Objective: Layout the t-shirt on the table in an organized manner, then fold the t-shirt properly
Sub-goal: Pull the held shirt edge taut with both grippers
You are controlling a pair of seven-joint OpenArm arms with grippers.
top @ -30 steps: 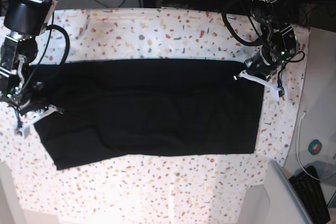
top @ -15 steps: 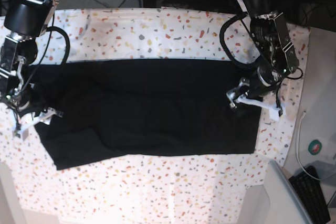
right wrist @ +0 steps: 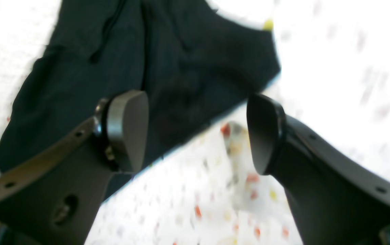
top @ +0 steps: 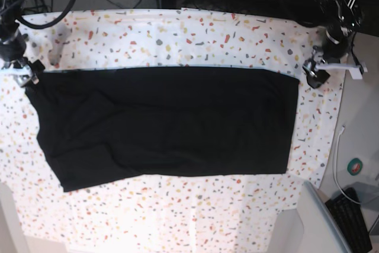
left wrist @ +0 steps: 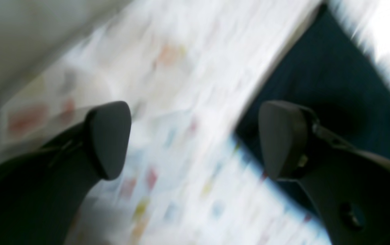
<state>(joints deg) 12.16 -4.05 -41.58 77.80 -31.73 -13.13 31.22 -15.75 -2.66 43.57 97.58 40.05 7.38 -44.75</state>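
T-shirt: the black t-shirt [top: 166, 125] lies flat across the middle of the desk [top: 195, 34], a wide dark band with a sleeve showing at the near left corner, which reads as already folded lengthwise
Far edge: straight, running left to right; the near edge slants up at the left corner
Surface: a few soft ripples toward the near left, otherwise smooth
Left end effector: left end effector [left wrist: 195, 139] stands wide with nothing between its pads, off the shirt's far right corner, over speckled cloth
Right end effector: right end effector [right wrist: 196, 131] also spread wide and empty, by the shirt's far left corner; the wrist view shows the shirt's corner just beyond one pad
Why so placed: each arm sits at one end of the far edge, apart from the fabric, so the cloth rests undisturbed
Stage, as I judge it: layout done and one fold made; a further fold across the length seems left
Risk: a one-sided pinch would drag the band askew
Nearby: a black keyboard [top: 352, 217] off the near right corner, clear of the work
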